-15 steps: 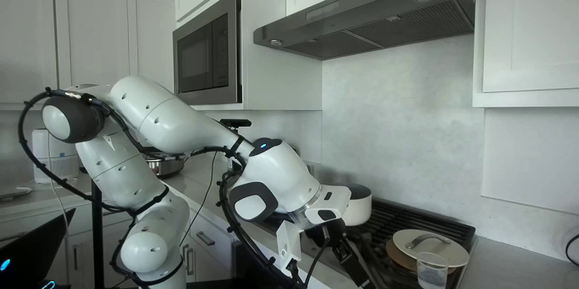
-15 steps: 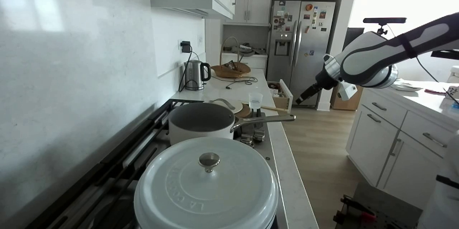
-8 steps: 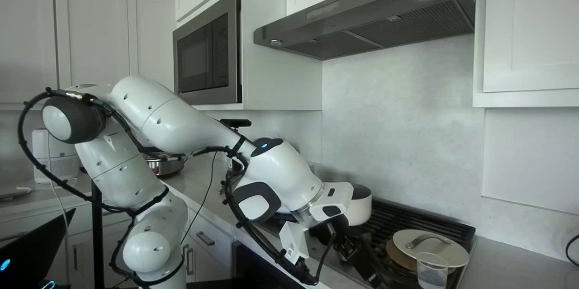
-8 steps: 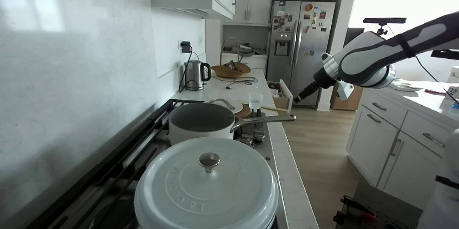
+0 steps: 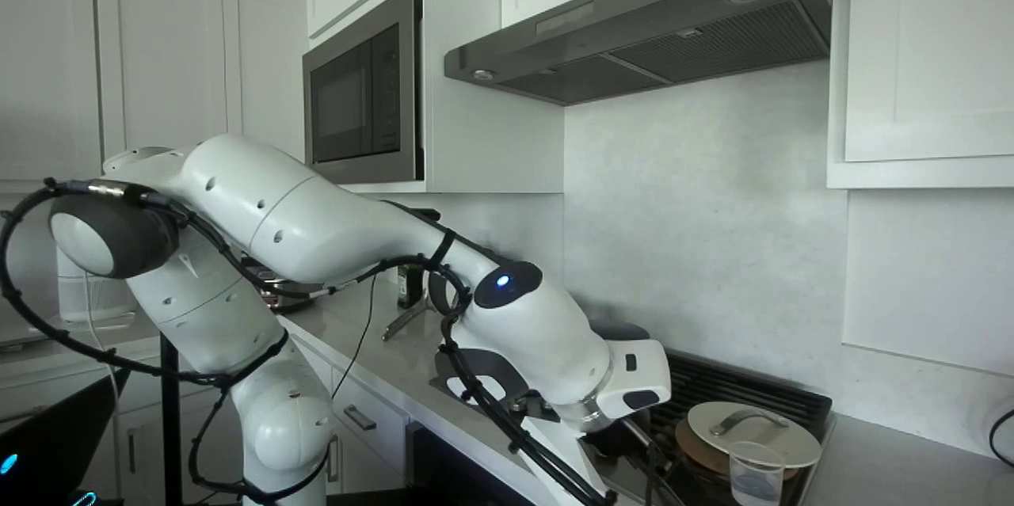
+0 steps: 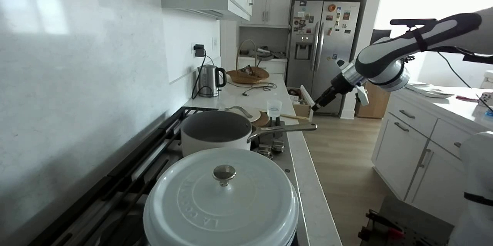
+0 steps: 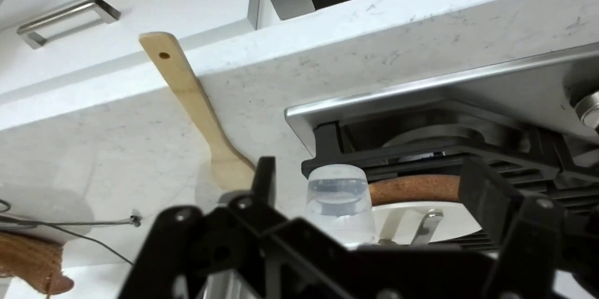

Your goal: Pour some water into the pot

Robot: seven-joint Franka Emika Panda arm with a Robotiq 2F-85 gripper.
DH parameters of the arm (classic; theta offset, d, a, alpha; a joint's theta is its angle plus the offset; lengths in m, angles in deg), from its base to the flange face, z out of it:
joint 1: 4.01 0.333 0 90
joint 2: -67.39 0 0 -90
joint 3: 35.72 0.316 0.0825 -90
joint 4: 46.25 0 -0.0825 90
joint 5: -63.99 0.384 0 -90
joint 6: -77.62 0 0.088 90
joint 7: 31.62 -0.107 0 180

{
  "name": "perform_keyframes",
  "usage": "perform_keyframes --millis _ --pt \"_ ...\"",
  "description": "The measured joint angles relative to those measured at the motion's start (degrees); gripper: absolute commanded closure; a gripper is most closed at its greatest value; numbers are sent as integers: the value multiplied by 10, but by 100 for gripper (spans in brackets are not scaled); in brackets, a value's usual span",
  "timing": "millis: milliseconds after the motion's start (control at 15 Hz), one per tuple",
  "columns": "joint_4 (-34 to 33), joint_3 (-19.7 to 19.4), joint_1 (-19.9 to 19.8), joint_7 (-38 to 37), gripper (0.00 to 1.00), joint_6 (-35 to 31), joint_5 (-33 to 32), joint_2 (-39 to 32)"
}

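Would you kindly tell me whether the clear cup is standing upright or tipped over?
Upright: in an exterior view, the clear cup stands with its round, open rim at the top.

The wrist view gives two fingers and, beyond them, seen through their gap, one clear cup, one cream lid with a handle and one brown disc, with one wooden spatula reaching out to the left of that gap. Left of the fingers in an exterior view, one open pot and one lidded pot make two pots, which brings the lids to two as well. Farther back in that view, also left of the fingers, are one kettle and one basket, and behind the fingers one refrigerator.
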Motion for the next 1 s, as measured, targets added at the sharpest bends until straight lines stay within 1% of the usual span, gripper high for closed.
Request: perform_keyframes --millis 200,333,467,600,733,1000 --pt "-38 -75 63 82 0 46 30 0" --pt "-62 -121 102 124 0 78 42 0" --pt "-86 -169 145 157 0 105 52 0" --pt "-103 -210 184 171 0 112 53 0" --pt "-108 -221 197 172 0 112 53 1" --pt "-109 -222 198 171 0 113 52 4"
